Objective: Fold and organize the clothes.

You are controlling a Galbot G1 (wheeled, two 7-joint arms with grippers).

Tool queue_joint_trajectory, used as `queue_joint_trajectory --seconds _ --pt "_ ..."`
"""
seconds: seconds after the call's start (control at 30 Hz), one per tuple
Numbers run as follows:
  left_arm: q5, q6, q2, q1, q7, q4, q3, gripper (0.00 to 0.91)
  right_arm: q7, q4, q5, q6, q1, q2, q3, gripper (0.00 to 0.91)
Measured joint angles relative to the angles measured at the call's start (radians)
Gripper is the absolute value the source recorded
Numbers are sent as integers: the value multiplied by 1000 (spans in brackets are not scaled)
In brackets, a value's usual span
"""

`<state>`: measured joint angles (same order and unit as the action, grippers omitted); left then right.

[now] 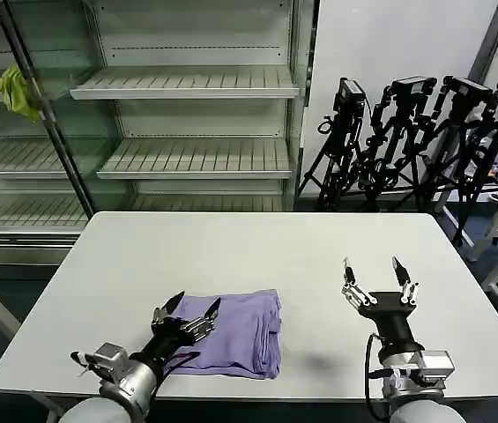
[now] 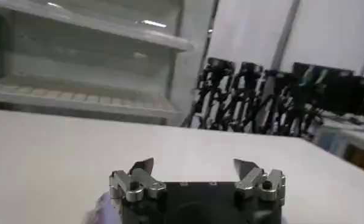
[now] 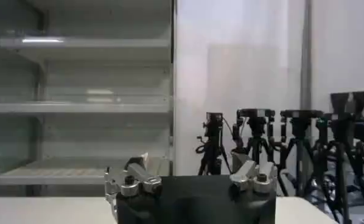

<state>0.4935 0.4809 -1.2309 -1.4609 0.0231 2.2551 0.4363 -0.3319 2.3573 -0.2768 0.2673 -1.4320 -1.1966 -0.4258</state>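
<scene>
On the white tabletop [image 1: 143, 256], near its front edge, the lavender T-shirt [image 1: 244, 330] lies folded into a compact stack. The left gripper [image 1: 187, 310] hovers at the shirt's left edge, jaws spread and empty, and the right gripper [image 1: 379, 280] stands well apart to the right, jaws wide. Folding looks done, I'd say; next comes a tidy-up nudge or backing off.
</scene>
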Motion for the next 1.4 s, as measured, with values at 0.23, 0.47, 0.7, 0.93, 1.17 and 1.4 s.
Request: queue_joint_trajectory --seconds 0.23,0.47,0.7,0.93,1.17,1.4 --pt "-44 0 -31 -56 0 -5 41 907 -1 -2 -33 -1 51 21 -1 907" --pt "-63 -11 -55 -73 -5 -40 76 907 0 8 -44 -8 59 23 1 907" --pt "-74 -25 -68 -77 -8 -82 84 907 0 26 -48 -12 50 23 -12 907" --pt "-80 -34 -74 -78 -14 -126 86 907 -2 46 -51 -19 33 27 -25 907" --pt "-84 -42 -81 -81 -20 -150 84 534 -2 58 -45 -25 25 25 -22 907" --pt "-88 -43 -86 -81 -26 -152 77 30 -2 68 -45 -26 23 24 -21 907"
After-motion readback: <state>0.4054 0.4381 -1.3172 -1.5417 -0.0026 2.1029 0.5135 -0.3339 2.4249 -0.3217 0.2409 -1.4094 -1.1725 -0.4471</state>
